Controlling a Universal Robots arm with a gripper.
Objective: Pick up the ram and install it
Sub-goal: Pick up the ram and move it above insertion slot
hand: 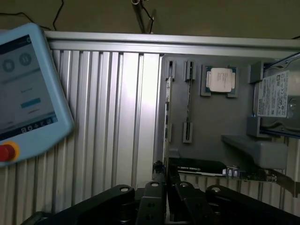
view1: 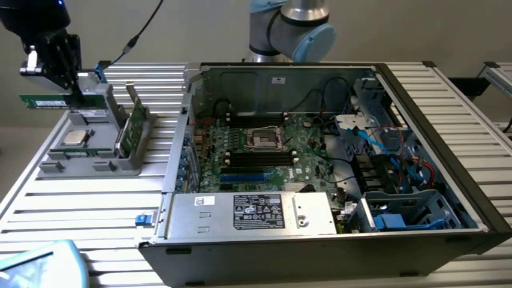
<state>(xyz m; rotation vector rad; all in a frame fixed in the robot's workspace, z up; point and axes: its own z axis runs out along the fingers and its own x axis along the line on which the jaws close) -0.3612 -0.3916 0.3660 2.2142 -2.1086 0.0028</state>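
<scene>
Pincer (view1: 75, 95) clamped on the ram (view1: 44, 102), label unreadable, above the gray tray (view1: 88, 168).

A counter of ribbed silver aluminium slats (view1: 96, 204) fills the lower scene, its long grooves running across the exterior view and catching soft, even light with pale glints along the ridges. Behind it stands a plain, matte grey-beige wall (view1: 200, 30), bare but for a thin black cable (view1: 131, 43) hanging slantwise across it. At the exterior view's right, a second slatted aluminium frame (view1: 492, 75) stands just beside the counter. In the wrist view, a bright streak lies on the slats (hand: 147, 108), and past the counter's rim is a dull brown surface (hand: 93, 16).
</scene>
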